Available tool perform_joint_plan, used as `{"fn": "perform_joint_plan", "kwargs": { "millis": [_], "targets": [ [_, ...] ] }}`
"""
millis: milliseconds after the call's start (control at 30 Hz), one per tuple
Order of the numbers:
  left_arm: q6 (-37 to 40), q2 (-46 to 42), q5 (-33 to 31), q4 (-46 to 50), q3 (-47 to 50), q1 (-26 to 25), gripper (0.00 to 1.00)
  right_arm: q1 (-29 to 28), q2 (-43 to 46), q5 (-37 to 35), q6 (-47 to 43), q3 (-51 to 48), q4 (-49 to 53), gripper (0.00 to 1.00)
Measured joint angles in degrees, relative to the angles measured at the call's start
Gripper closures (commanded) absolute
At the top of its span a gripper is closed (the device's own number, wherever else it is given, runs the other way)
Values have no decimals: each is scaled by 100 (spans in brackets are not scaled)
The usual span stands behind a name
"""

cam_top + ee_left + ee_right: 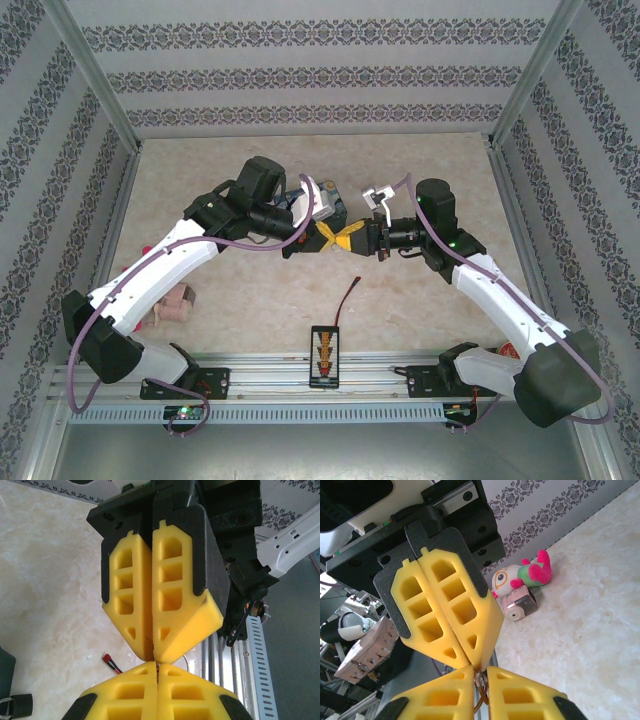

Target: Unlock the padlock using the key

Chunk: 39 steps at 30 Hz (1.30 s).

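My two grippers meet tip to tip above the middle of the table, the left gripper (338, 238) coming from the left and the right gripper (354, 238) from the right. In the left wrist view my left gripper (157, 666) is shut, with a thin sliver of the key (157, 670) pinched at its tips. The right gripper (480, 672) is closing on the key's brownish metal ring (481, 690), which is between its pads. The small dark padlock (20, 705) lies on the table below, apart from both grippers.
A blue painted tin (300, 207) sits just behind the left gripper. A pink plush toy (180, 300) and a small pink box (520, 605) lie at the left. A red-and-black wire (347, 297) and a connector board (325, 352) are near the front rail.
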<state>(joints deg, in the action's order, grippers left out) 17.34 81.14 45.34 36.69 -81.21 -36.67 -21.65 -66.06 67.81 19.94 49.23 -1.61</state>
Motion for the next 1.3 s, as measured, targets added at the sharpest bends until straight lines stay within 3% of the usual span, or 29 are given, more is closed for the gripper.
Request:
{"fn": "perform_joint_plan", "kwargs": {
  "millis": [167, 233, 333, 400, 500, 633, 733, 900, 1067, 1300],
  "targets": [
    [-55, -59, -57, -7, 35, 0, 100, 2, -11, 11, -107, 20, 17, 100],
    [-105, -107, -57, -13, 70, 2, 86, 2, -15, 22, -114, 28, 15, 100],
    [-251, -175, -76, -122, 103, 4, 52, 7, -42, 2, -127, 50, 37, 100],
    [-393, -249, -79, -269, 114, 35, 43, 15, -74, -85, -127, 50, 83, 100],
    [-728, -426, -109, -557, 223, 98, 40, 17, -85, -260, -127, 50, 120, 100],
    [-1543, -726, -273, -1110, 533, 313, 28, 55, -83, -651, -39, 46, 98, 100],
    [-2197, -866, -544, -1412, 715, 420, 28, 92, -83, -960, 146, -2, -48, 100],
    [-3407, -874, -697, -1814, 883, 774, 39, 96, -85, -1368, 546, -103, -402, 100],
    [-4358, -472, -310, -2476, 986, 1005, 44, 129, -144, -1539, 986, -118, -778, 100],
    [-5069, 72, 267, -3261, 1038, 1005, 51, 129, -350, -1554, 1478, -120, -1215, 100]
  ]
}}
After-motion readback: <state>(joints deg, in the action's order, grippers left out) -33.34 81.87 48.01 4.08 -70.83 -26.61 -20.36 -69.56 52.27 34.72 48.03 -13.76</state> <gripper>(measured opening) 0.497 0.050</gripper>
